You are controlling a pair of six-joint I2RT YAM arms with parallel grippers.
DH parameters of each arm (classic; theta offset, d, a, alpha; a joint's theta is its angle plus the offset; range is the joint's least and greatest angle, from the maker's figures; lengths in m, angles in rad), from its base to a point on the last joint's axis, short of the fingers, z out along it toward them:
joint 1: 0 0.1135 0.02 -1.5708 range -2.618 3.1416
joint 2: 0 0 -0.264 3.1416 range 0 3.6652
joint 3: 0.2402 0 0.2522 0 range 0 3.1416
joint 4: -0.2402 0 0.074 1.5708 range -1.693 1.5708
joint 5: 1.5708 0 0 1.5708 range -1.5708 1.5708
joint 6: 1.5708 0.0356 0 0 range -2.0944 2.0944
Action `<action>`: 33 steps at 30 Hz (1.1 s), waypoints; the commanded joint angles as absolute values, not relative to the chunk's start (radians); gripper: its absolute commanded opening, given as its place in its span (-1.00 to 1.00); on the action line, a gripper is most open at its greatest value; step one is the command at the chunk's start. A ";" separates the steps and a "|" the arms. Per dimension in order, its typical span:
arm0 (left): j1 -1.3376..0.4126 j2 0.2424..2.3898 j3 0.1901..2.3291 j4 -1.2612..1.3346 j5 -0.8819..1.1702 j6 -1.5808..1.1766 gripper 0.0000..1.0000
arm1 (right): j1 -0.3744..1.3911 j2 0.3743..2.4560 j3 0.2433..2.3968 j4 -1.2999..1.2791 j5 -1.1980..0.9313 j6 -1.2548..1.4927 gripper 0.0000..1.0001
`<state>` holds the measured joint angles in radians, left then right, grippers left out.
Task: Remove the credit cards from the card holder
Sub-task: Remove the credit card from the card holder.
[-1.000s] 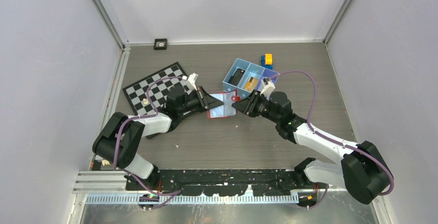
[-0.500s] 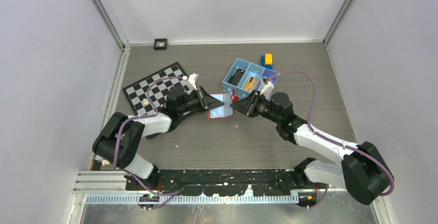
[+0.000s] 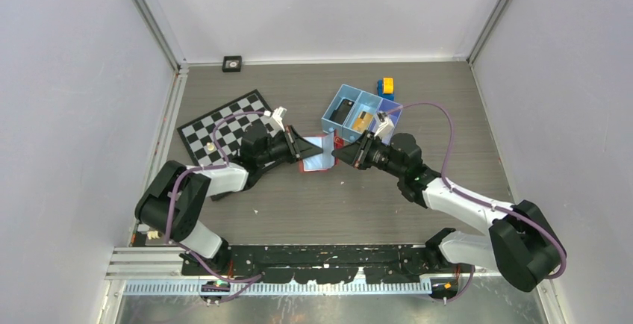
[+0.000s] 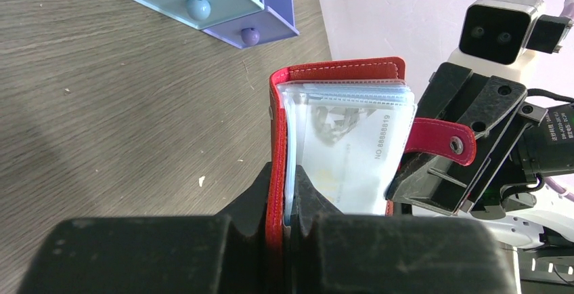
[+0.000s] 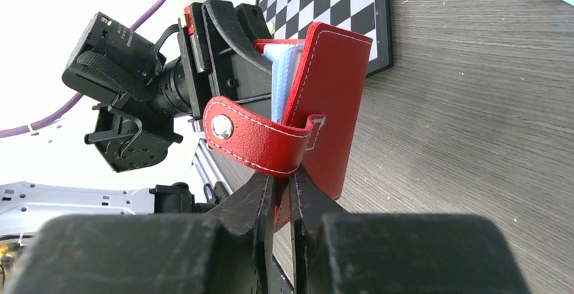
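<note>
Over the grey wood-grain table (image 3: 298, 212), near the blue plastic tray (image 3: 358, 111), the black left gripper (image 4: 284, 185) and right gripper (image 5: 281, 189) each pinch one cover of the small red card holder (image 3: 317, 154). It is spread open lengthwise between them, pale lining upward. A whitish plastic credit card (image 4: 352, 152) sits in its sleeves.

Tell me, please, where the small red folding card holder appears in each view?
Top external: small red folding card holder at centre, between left hand and right hand.
Left wrist: card holder at centre, inner sleeves showing.
Right wrist: card holder at centre, red cover showing.
Shared landmark: its red snap tab.
</note>
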<state>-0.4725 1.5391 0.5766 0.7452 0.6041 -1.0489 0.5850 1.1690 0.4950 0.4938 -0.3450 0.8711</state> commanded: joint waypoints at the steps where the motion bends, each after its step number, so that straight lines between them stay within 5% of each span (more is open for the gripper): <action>1: -0.480 1.550 0.607 0.815 0.637 -1.064 -1.00 | 0.585 1.187 0.515 0.562 -0.387 0.886 -0.99; 33: -0.495 1.574 0.620 0.816 0.644 -1.063 -1.00 | 0.587 1.239 0.548 0.535 -0.406 0.885 -0.99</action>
